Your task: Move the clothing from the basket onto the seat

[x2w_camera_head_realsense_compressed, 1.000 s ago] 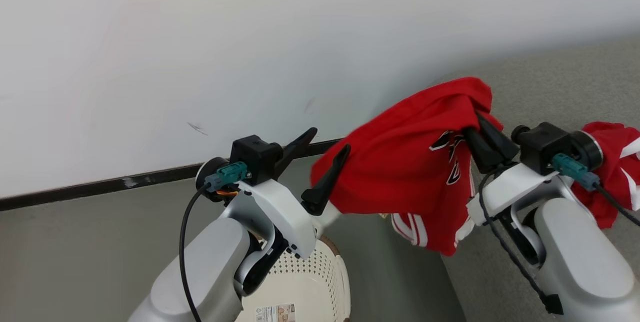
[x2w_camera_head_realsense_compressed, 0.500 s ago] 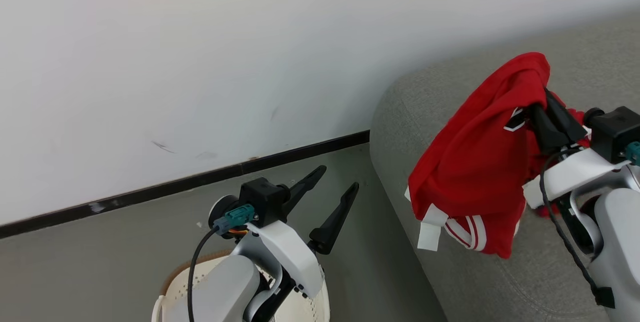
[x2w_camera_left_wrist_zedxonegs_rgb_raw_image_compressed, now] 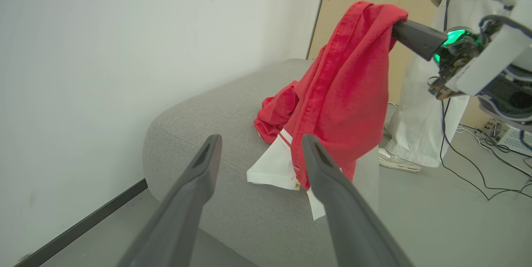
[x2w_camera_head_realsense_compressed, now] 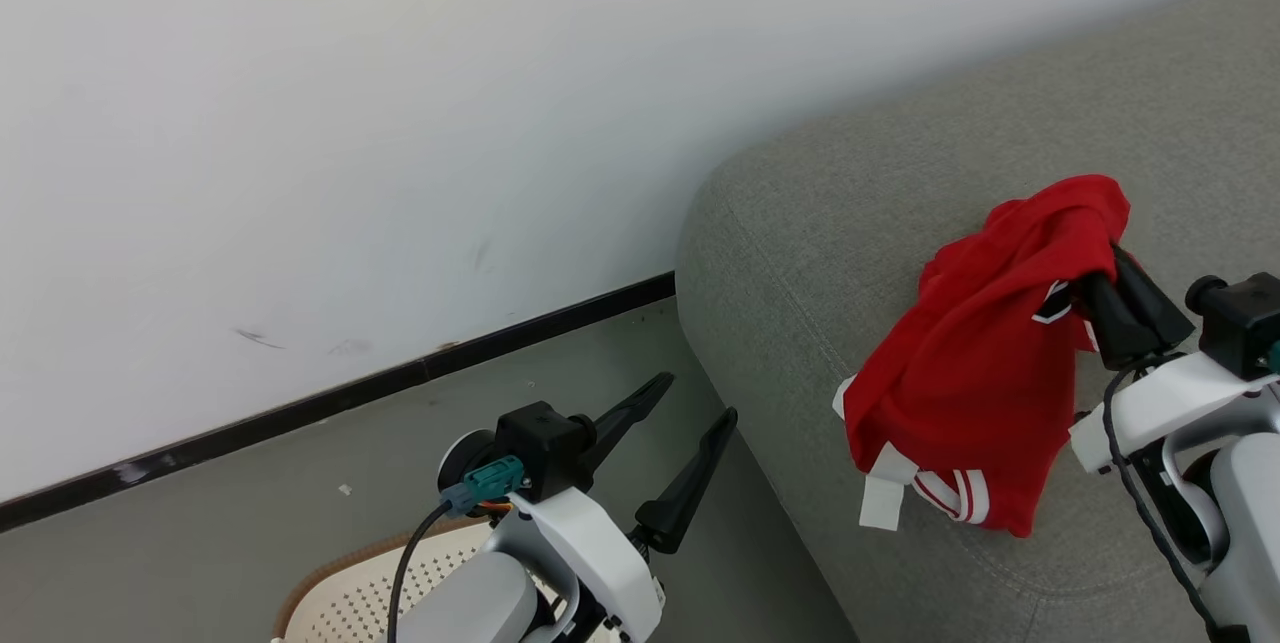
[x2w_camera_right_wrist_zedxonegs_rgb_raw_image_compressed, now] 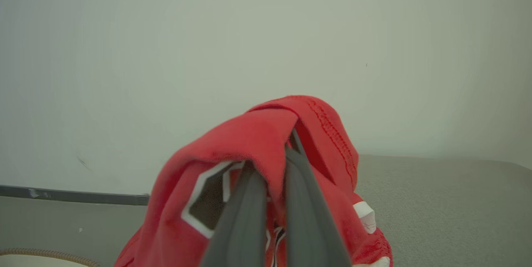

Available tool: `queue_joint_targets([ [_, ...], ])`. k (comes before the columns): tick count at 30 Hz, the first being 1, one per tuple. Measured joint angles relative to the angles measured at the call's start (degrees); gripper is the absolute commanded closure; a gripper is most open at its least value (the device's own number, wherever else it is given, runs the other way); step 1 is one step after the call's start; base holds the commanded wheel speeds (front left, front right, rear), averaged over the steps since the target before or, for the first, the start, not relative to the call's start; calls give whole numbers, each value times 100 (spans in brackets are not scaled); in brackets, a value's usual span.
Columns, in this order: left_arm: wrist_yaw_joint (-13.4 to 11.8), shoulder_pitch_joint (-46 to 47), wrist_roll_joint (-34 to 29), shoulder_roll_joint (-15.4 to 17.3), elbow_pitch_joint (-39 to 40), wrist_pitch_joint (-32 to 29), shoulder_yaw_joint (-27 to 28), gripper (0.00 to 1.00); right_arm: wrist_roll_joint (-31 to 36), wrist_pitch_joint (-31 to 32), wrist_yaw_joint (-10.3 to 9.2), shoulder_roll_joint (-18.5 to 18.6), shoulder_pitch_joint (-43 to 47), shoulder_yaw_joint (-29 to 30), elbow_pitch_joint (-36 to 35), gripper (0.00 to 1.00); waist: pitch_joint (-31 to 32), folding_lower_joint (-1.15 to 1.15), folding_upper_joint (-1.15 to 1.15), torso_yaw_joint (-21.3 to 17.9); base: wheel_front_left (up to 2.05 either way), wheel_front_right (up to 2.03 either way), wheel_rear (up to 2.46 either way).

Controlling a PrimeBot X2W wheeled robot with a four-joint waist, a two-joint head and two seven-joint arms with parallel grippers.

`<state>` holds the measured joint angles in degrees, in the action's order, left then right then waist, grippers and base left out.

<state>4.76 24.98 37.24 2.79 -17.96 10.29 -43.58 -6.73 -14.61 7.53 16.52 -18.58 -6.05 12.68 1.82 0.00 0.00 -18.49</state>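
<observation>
Carried further across, the red garment [x2w_camera_head_realsense_compressed: 960, 393] now hangs low over the seat [x2w_camera_head_realsense_compressed: 800, 223], clamped in the right tool [x2w_camera_head_realsense_compressed: 1095, 288] for release there, while the left tool [x2w_camera_head_realsense_compressed: 697, 398] is apart and empty.

The right tool [x2w_camera_head_realsense_compressed: 1100, 273] has its two dark fingers pressed together on a red garment [x2w_camera_head_realsense_compressed: 980, 363], which hangs in a bunch over the seat [x2w_camera_head_realsense_compressed: 800, 223] near its rounded left corner. The white-striped hem and a white tab droop toward the seat's front edge and seem to touch the fabric. The left tool [x2w_camera_head_realsense_compressed: 698, 399], fingers spread with nothing between them, hangs over the grey floor [x2w_camera_head_realsense_compressed: 250, 523] just left of the seat. Below it shows the basket [x2w_camera_head_realsense_compressed: 350, 593], its perforated wall partly hidden by the arm.
</observation>
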Motion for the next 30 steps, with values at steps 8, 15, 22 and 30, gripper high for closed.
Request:
queue_joint_targets([
  [8,-126,-152,-3,-14,34,48,-1,0,-432,159,0,7,-450,-323,375,100,-121,0,0,-154,0,0,0],
  [15,-275,-190,-113,40,134,63,19,0,-721,286,0,21,-1662,-232,523,100,-356,0,0,-118,0,0,0],
  [22,-431,-185,-204,160,322,62,83,0,-746,345,0,312,-2704,437,889,100,-587,0,0,-29,0,0,0],
  [30,-563,-23,-349,315,597,-44,143,0,-559,341,1,872,-3256,1004,1558,100,-952,0,0,112,0,0,0],
])
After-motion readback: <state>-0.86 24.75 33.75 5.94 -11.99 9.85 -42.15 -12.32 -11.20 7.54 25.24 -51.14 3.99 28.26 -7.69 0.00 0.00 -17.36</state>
